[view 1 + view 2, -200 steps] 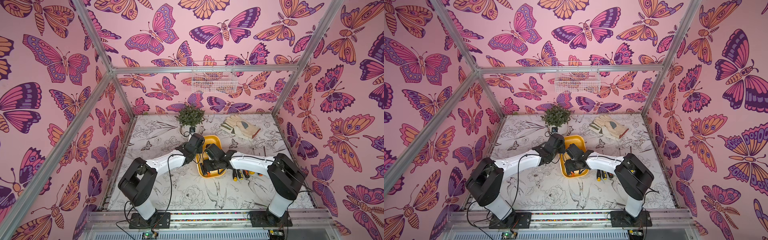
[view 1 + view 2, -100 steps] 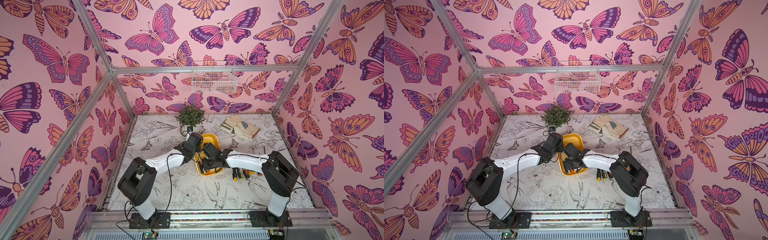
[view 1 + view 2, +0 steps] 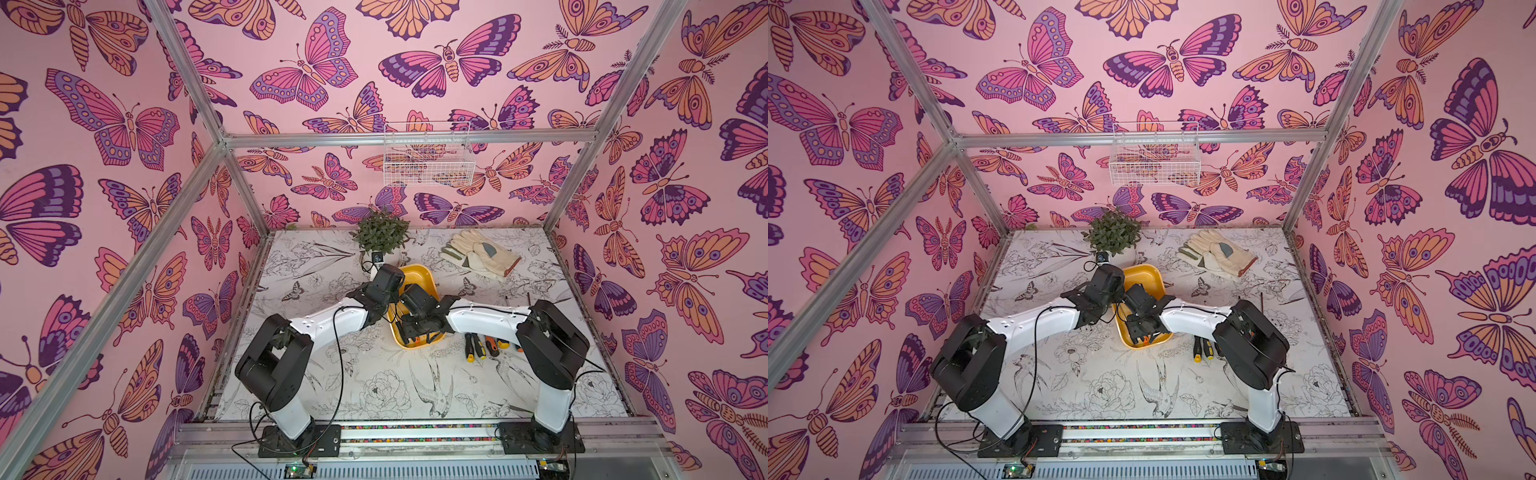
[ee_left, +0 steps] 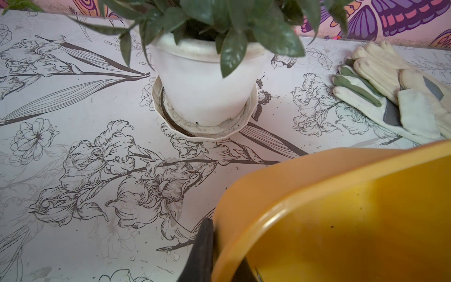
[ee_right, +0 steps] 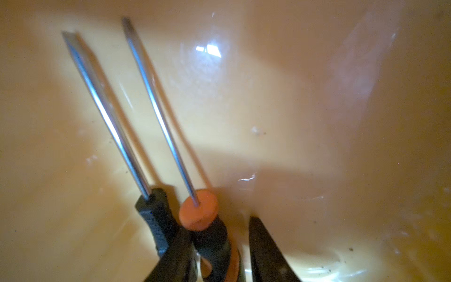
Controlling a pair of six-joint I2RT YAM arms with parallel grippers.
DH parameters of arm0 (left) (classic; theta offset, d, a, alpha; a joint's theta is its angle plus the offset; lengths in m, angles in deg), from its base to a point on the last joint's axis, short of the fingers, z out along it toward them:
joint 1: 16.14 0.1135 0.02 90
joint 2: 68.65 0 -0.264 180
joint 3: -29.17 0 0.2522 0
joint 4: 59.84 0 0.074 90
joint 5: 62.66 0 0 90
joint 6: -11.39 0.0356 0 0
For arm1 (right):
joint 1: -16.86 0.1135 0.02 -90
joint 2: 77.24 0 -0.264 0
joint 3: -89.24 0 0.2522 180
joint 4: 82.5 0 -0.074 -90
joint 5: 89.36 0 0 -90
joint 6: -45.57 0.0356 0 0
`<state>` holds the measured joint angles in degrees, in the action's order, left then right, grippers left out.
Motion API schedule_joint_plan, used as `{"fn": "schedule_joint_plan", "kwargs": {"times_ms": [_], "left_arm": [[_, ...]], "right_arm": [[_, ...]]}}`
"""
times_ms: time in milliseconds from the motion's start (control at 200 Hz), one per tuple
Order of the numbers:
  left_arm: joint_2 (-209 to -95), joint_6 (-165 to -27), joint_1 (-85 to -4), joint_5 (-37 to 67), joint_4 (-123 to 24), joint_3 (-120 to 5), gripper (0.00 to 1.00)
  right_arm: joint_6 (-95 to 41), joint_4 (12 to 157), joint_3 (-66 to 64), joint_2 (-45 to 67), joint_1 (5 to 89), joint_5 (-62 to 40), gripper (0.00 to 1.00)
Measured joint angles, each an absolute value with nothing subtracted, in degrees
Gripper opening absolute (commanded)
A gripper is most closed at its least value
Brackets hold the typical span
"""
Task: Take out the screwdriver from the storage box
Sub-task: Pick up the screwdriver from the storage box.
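Observation:
The yellow storage box lies mid-table in both top views. My left gripper is shut on its rim, one finger outside the wall and one inside. My right gripper reaches down into the box. Its jaws stand open on either side of a screwdriver with an orange cap and a black-and-orange handle. One finger touches the handle and a narrow gap shows at the other finger. A second screwdriver, black-handled with a flat blade, lies beside it.
Several screwdrivers lie on the table just right of the box. A potted plant stands close behind the box, with work gloves to its right. A white wire basket hangs on the back wall.
My right gripper has shifted a little forward inside the box and its jaws have narrowed around the orange-capped screwdriver's handle. The left arm has held still on the rim.

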<state>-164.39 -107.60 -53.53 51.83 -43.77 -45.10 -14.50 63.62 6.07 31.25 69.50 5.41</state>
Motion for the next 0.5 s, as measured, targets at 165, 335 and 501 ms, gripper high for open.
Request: {"fn": "schedule_joint_plan", "kwargs": {"times_ms": [165, 335, 501], "left_arm": [[-164.4, -107.7, -53.4, 51.8, -43.8, -45.1, 0.00], [-164.4, -108.0, -53.3, 51.8, -43.8, -45.0, 0.00], [-164.4, -108.1, -53.3, 51.7, -43.8, -45.0, 0.00]], "right_arm": [[-14.6, 63.5, 5.9, 31.4, 69.5, 5.6, 0.26], [-15.0, 63.6, 5.5, 31.6, 69.5, 5.6, 0.06], [-15.3, 63.6, 5.5, 31.4, 69.5, 5.6, 0.00]]}}
